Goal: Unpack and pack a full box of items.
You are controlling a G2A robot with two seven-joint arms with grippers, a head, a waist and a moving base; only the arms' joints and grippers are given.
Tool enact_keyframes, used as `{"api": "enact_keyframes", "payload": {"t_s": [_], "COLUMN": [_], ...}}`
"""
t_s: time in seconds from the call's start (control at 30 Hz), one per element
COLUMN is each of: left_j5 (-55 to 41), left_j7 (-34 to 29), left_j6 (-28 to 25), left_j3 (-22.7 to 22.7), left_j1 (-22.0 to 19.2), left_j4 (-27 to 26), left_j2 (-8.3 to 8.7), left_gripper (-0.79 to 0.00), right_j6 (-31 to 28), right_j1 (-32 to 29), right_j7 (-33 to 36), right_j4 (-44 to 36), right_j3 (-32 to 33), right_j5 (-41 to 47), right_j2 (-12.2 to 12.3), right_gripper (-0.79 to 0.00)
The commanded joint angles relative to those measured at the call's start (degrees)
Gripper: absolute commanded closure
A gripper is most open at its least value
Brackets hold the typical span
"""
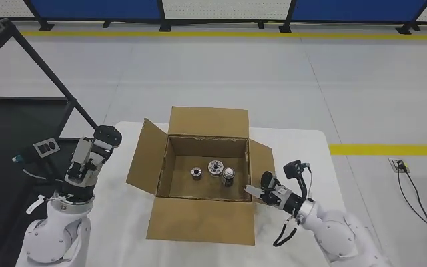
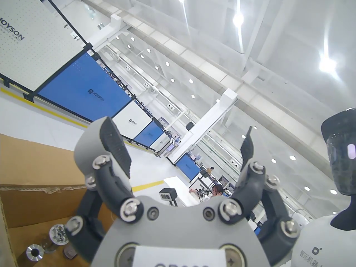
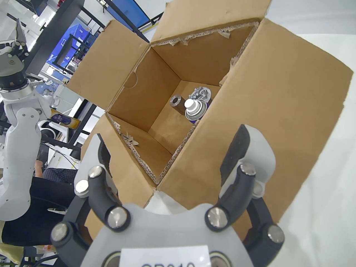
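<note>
right gripper [image 3: 171,140] jaws standing apart, empty, hovering at 4 o'clock of box [image 1: 200,223], probably lining up to reach in | left gripper [image 2: 178,129] jaws apart, pointing upward at 9 o'clock, parking clear of box | metal parts [image 1: 216,167] sitting mid-floor inside, awaiting unpacking

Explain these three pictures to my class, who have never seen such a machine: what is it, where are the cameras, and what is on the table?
This is a two-armed robot. One picture looks down from above its arms; the other two come from cameras on its wrists. On the white table stands an open cardboard box, flaps spread. Inside sit three things: a metal cylinder, a toothed metal disc and a can with a white cap. The left gripper points up, beside the box; the right gripper is near one flap. Both are open, holding nothing.
</note>
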Motion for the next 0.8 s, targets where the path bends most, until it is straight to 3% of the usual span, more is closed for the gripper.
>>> {"api": "enact_keyframes", "payload": {"t_s": [0.0,0.17,0.4,0.6,0.77], "left_j5": [0.0,0.0,0.19,0.36,0.0], "left_j7": [0.0,0.0,1.42,3.55,5.67], "left_j6": [0.0,0.0,0.51,0.41,0.19], "left_j3": [0.0,0.0,-0.47,-2.45,-4.0], "left_j1": [0.0,0.0,0.56,3.14,5.17], "left_j4": [0.0,0.0,-0.4,-1.2,-1.21], "left_j2": [0.0,0.0,-0.03,0.03,0.01], "left_gripper": [-0.785,-0.785,-0.785,-0.785,-0.785], "right_j6": [0.35,3.11,4.44,4.6,6.9], "right_j1": [-0.43,-1.04,4.35,12.42,18.52], "right_j7": [-0.79,-3.0,2.41,7.87,10.06], "right_j4": [-2.12,-8.91,-12.25,-9.03,-2.67], "right_j3": [0.37,-0.73,-6.3,-14.11,-18.86], "right_j5": [-1.91,-10.6,-21.06,-26.98,-26.07], "right_j2": [0.08,0.02,-0.49,-1.87,-3.52], "right_gripper": [-0.785,-0.785,-0.785,-0.785,-0.785]}}
